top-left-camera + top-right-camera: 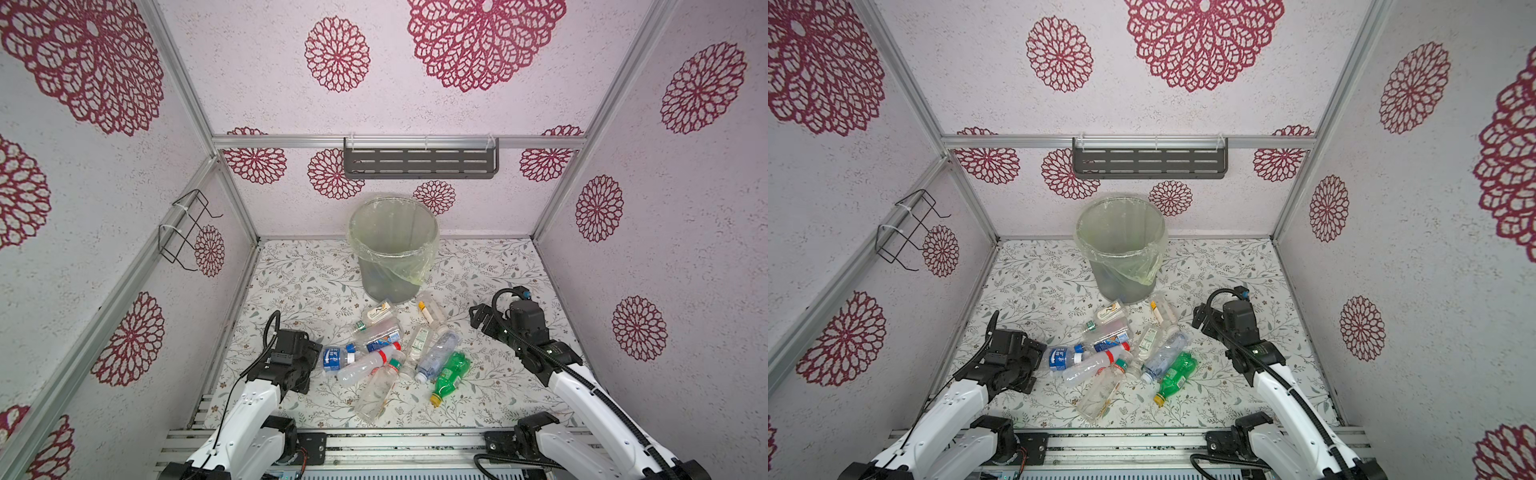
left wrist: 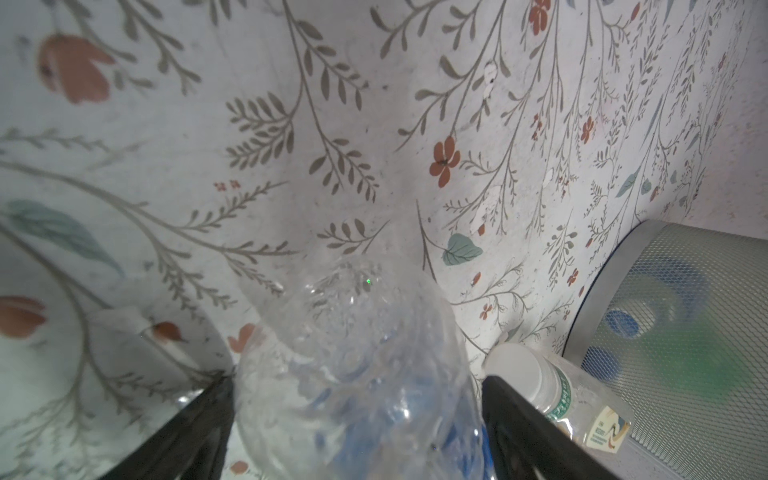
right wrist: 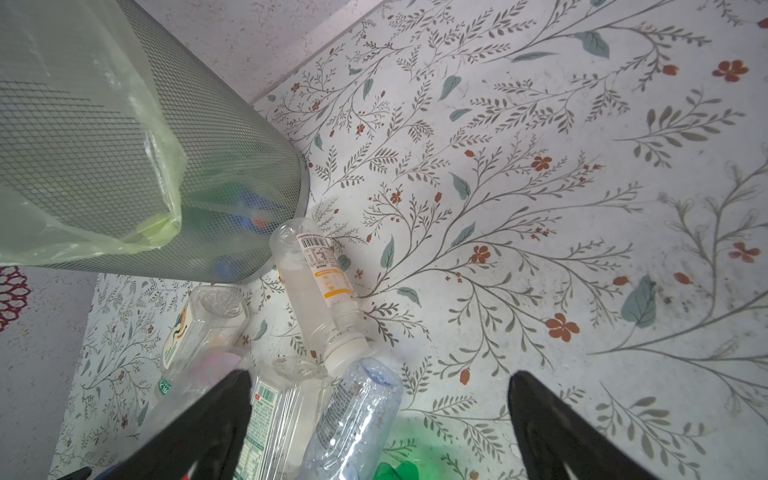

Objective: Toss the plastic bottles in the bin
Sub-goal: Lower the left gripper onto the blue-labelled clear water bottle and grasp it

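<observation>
Lying between the spread left jaws: crumpled blue-labelled bottle (image 2: pixel 353 374).

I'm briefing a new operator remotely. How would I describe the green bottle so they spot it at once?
Find the bin at the back of the table; a pile of bottles lies in front of it. The green bottle lies at the pile's near right edge. It alone in the pile is green with a yellow cap; its neighbours are clear.

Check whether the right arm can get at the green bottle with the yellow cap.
Probably yes: the green bottle lies outermost on that arm's side, nothing on top of it, and the open right gripper hovers close by.
</observation>
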Motion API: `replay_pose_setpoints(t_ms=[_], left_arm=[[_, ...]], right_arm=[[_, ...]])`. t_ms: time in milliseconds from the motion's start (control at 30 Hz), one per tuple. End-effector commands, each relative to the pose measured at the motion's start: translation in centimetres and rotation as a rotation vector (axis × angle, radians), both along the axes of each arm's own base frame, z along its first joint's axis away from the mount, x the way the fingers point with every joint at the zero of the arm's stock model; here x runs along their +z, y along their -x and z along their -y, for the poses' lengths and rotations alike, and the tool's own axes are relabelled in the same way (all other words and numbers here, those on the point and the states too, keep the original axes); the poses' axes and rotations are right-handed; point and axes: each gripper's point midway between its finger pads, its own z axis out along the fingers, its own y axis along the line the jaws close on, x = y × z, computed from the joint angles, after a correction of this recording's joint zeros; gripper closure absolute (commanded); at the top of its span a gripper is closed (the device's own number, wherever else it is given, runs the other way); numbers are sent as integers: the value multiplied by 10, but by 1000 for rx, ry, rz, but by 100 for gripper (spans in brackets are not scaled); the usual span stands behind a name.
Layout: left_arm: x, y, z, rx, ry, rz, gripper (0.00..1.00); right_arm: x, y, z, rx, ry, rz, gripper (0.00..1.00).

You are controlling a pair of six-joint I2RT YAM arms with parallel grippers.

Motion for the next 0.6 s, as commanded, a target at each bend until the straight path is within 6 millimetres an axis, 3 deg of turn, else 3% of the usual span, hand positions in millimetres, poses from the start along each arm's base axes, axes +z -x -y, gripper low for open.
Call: replay_pose_setpoints(t_ms=[0,167,433,567], left_arm=[[2,-6,-7,24,-38,30,7],[-2,-10,-11,57,-45,59,13],[-3,-20,-15,79,-66,77,14],[-4,-28,-13,76,-63,84,22]], right_arm=[[18,-7,4,-32,-12,53,1],[18,-6,4,-33,-9,48,1],[19,-6,6,-47,-15,48,1],[14,-5,5,-51,-26,35,1]])
